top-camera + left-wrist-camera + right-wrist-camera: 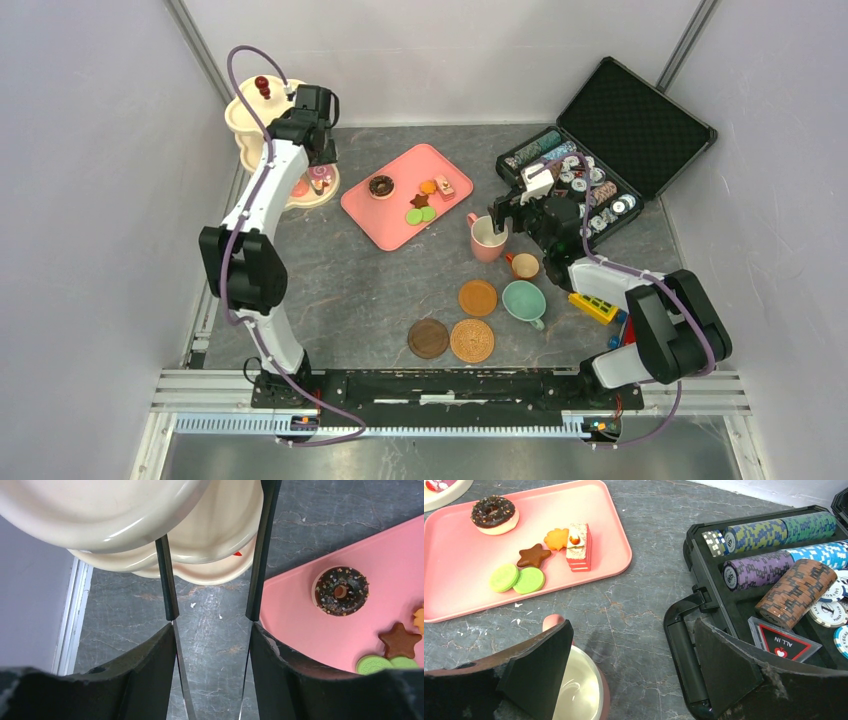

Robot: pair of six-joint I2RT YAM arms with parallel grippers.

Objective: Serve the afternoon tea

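Hovering at upper left, the left gripper [215, 555] holds a pair of black-tipped tongs, just beside the cream tiered stand [238, 118]. In the centre, a pink tray [375, 228] carries a chocolate doughnut [381, 186] and smaller pastries. Three brown coasters [477, 297] lie lower centre, beside a teal cup [523, 300] and a brown cup [524, 265]. The right gripper [631, 630] gapes wide over the pink cup [488, 238], one finger at its rim. Far right, the chip case [630, 120] holds a plaque [781, 640] reading "ALL IN".

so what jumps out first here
The pink tray of pastries mid-table, and the open black case of poker chips at the back right. Then the cream stand back left, and the right tool open at a pink cup.
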